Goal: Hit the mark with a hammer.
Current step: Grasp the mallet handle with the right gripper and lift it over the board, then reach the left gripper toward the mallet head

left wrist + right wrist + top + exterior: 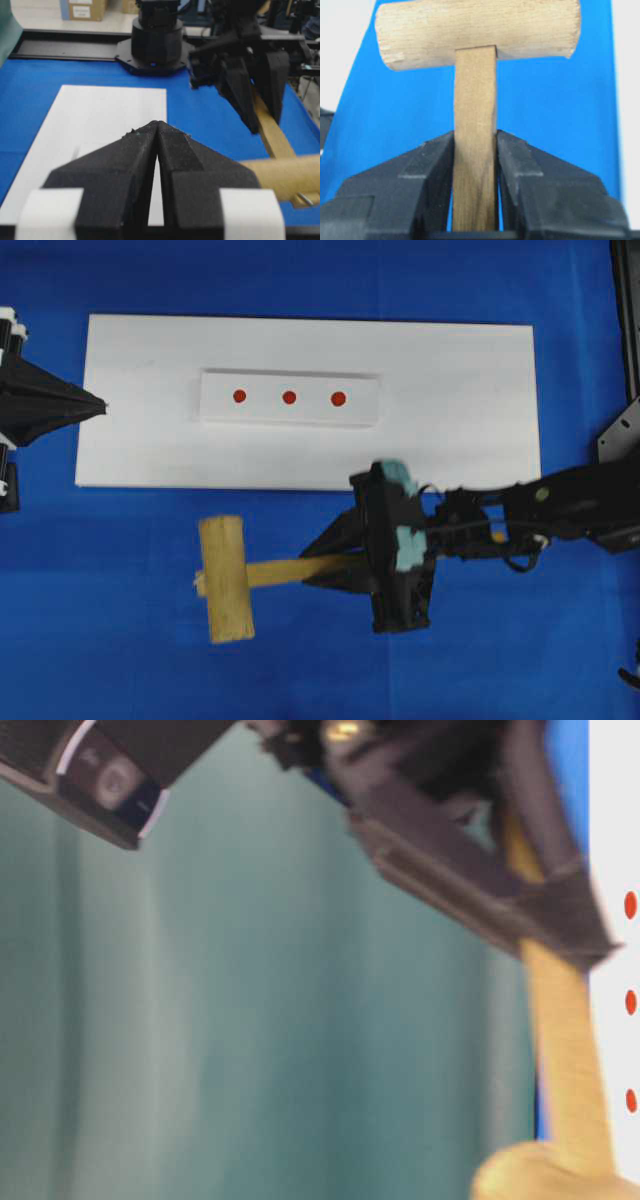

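Hammer [228,578] pinched at handle by right gripper [335,565] | head over blue cloth [120,640], short of white board [470,430] | red marks [289,397] unstruck | left gripper [100,406] pressed together, idle

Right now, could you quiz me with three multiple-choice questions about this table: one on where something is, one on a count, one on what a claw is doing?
1. Where is the hammer?
A. held over the blue cloth, beside the white board
B. on top of the red dots
C. under the left claw

2. How many red dots are on the white strip?
A. two
B. three
C. five

3. What is the right claw doing?
A. hanging wide open
B. pinching the board
C. clamped on the hammer's handle

Answers: 1 A, the overhead view shows it held over the blue cloth beside the white board. 2 B, three sit in a row. 3 C, its wrist view shows both fingers against the handle.
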You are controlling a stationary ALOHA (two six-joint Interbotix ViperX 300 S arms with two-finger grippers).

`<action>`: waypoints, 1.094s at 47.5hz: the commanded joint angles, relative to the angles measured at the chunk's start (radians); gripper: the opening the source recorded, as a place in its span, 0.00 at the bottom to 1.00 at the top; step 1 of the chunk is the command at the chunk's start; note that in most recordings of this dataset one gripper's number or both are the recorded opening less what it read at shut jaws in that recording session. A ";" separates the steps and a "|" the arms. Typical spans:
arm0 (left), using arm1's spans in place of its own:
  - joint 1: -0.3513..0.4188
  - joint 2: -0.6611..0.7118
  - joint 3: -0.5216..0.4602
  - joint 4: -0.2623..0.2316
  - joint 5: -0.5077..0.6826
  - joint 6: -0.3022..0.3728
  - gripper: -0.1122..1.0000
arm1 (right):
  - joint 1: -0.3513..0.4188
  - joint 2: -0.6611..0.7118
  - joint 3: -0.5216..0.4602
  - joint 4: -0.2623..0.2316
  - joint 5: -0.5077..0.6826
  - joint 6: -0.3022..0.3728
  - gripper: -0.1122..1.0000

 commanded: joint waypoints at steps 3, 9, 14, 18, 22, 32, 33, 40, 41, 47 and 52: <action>0.000 0.005 -0.014 -0.002 -0.005 -0.012 0.10 | -0.051 -0.041 -0.002 -0.018 0.000 -0.006 0.19; 0.000 0.005 -0.012 -0.002 -0.005 -0.018 0.10 | -0.112 -0.051 0.005 -0.074 0.000 -0.018 0.19; 0.000 0.005 -0.012 -0.002 -0.005 -0.018 0.10 | -0.175 -0.055 0.008 -0.100 0.005 -0.051 0.19; -0.002 0.005 -0.012 -0.002 -0.006 -0.018 0.10 | -0.222 -0.057 0.008 -0.103 0.006 -0.080 0.19; 0.000 0.005 -0.012 -0.002 -0.005 -0.018 0.10 | -0.264 -0.060 0.008 -0.104 0.009 -0.117 0.19; 0.000 0.005 -0.012 -0.002 -0.005 -0.020 0.10 | -0.304 -0.061 0.005 -0.104 0.002 -0.202 0.19; 0.000 0.005 -0.012 -0.002 -0.005 -0.020 0.10 | -0.304 -0.061 0.003 -0.104 0.000 -0.212 0.19; 0.000 0.005 -0.012 -0.002 -0.005 -0.035 0.10 | -0.304 -0.069 0.005 -0.118 -0.049 -0.299 0.19; 0.000 0.005 -0.012 -0.003 -0.005 -0.038 0.10 | -0.304 -0.072 0.006 -0.124 -0.058 -0.318 0.19; 0.000 0.005 -0.014 -0.002 -0.005 -0.063 0.10 | -0.304 -0.086 0.008 -0.173 -0.126 -0.468 0.19; 0.000 0.005 -0.014 -0.003 -0.005 -0.078 0.10 | -0.304 -0.087 0.006 -0.184 -0.192 -0.623 0.19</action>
